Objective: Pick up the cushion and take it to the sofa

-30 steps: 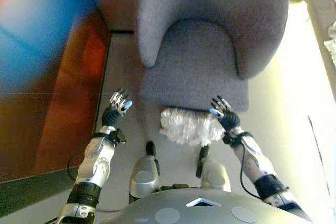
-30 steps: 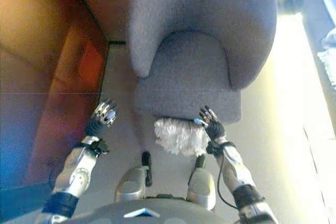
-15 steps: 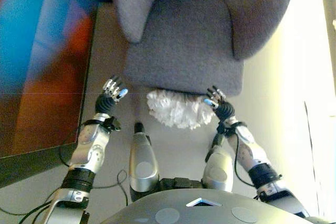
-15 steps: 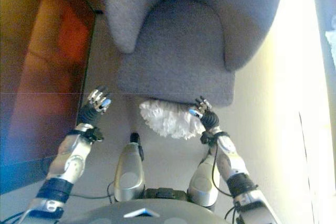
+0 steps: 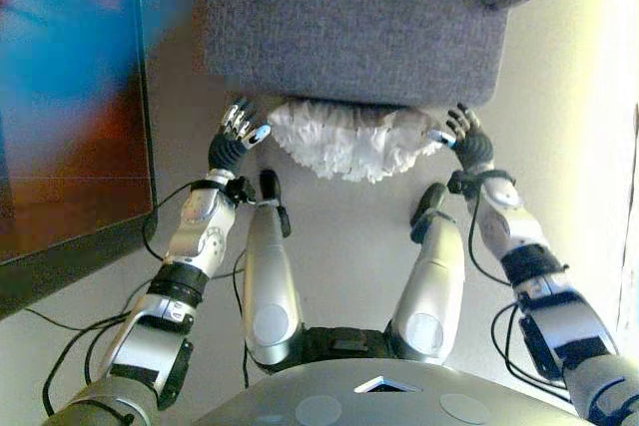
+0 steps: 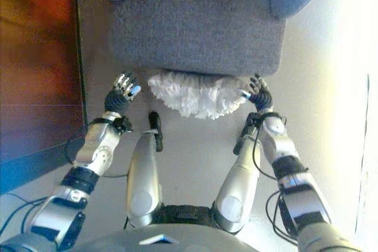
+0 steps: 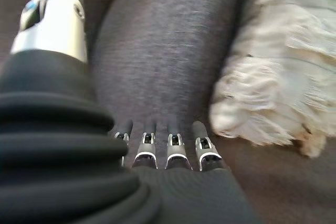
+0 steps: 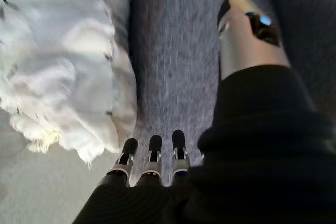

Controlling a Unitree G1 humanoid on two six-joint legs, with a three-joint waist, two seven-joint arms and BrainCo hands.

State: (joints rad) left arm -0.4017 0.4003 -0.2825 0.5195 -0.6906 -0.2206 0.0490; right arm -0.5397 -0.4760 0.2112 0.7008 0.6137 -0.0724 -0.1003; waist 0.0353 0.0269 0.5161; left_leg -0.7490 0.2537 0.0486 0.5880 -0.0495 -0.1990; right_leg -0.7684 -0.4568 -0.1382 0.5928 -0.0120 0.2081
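Note:
A white shaggy cushion (image 5: 344, 142) lies on the floor against the front edge of a grey armchair (image 5: 349, 27). My left hand (image 5: 238, 137) is just off the cushion's left end, open with straight fingers. In its wrist view the cushion (image 7: 273, 77) lies beside the fingers (image 7: 173, 145), apart from them, with the chair's grey front ahead. At the cushion's right end my right hand (image 5: 467, 142) is also open. Its wrist view shows the cushion (image 8: 58, 61) close beside the fingertips (image 8: 152, 145). Neither hand holds anything.
A dark reddish-brown wooden panel (image 5: 70, 147) runs along the left, close to the armchair's left side. Pale floor (image 5: 569, 97) stretches to the right of the chair, brightly lit.
The camera has moved in and tipped down, so the armchair sits higher in view. Both hands now flank the cushion's two ends, nearer the chair's front.

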